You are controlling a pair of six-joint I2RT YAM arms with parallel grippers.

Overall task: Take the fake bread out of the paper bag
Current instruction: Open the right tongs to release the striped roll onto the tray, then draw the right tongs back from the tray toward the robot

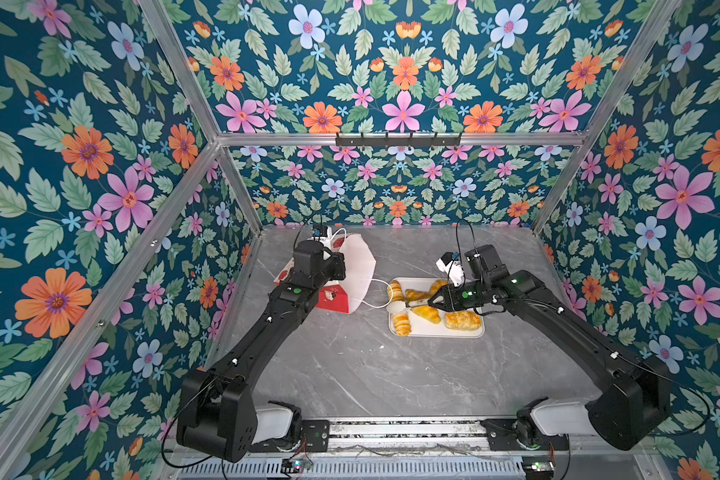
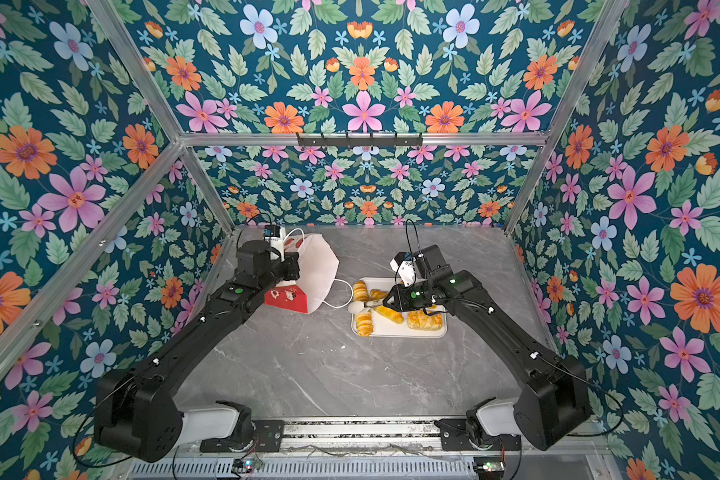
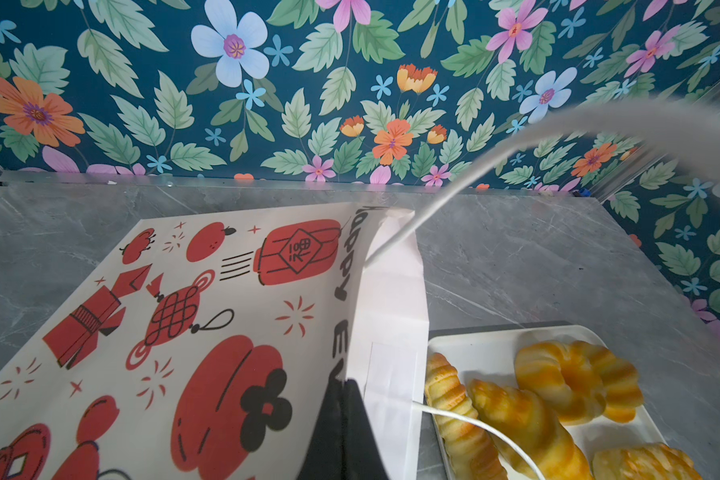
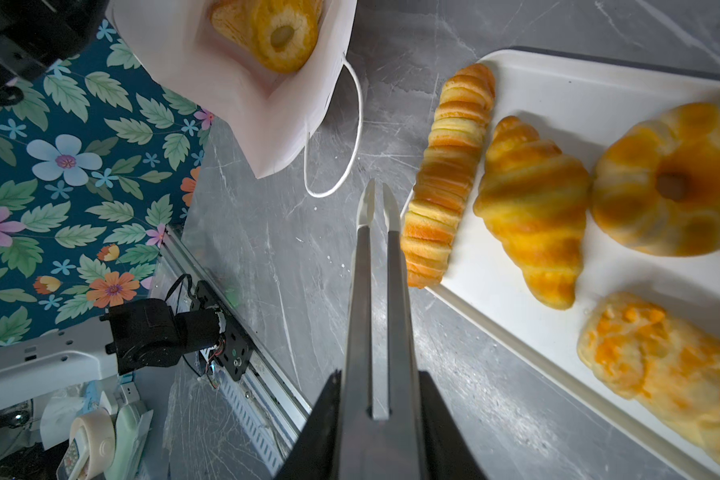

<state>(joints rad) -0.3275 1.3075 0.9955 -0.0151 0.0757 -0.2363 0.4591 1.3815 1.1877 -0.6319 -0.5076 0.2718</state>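
In both top views the tall red-and-white paper bag [image 1: 360, 266] [image 2: 321, 266] lies on its side on the grey marbled table [image 1: 350, 374], its white mouth turned toward the flat white plastic tray [image 1: 429, 331]. The left arm [image 1: 275, 307] covers much of its red base. The right gripper [image 1: 433, 301] clamps grey metal tongs with white tips [image 1: 396, 306]. These cross and hide the middle of the long golden plaited toy loaf [image 1: 395, 289], which lies lengthwise along the tray's bag-side edge.

In the left wrist view the left gripper [image 3: 344, 384] is pressed together on the bag's rim. A blurred white cord handle [image 3: 599, 124] sweeps across, and the tray's pastries run off the frame.

In the right wrist view the bag's mouth, cut off by the frame, holds a golden toy ring doughnut [image 4: 292, 50] and a second piece too cropped to name. The tongs' tips stand almost together, empty, over bare table. Beside the loaf on the tray lie a golden toy croissant [image 4: 533, 208], a ring-shaped golden bun [image 4: 682, 141] and a blurred orange-flecked flat pastry [image 4: 661, 361].
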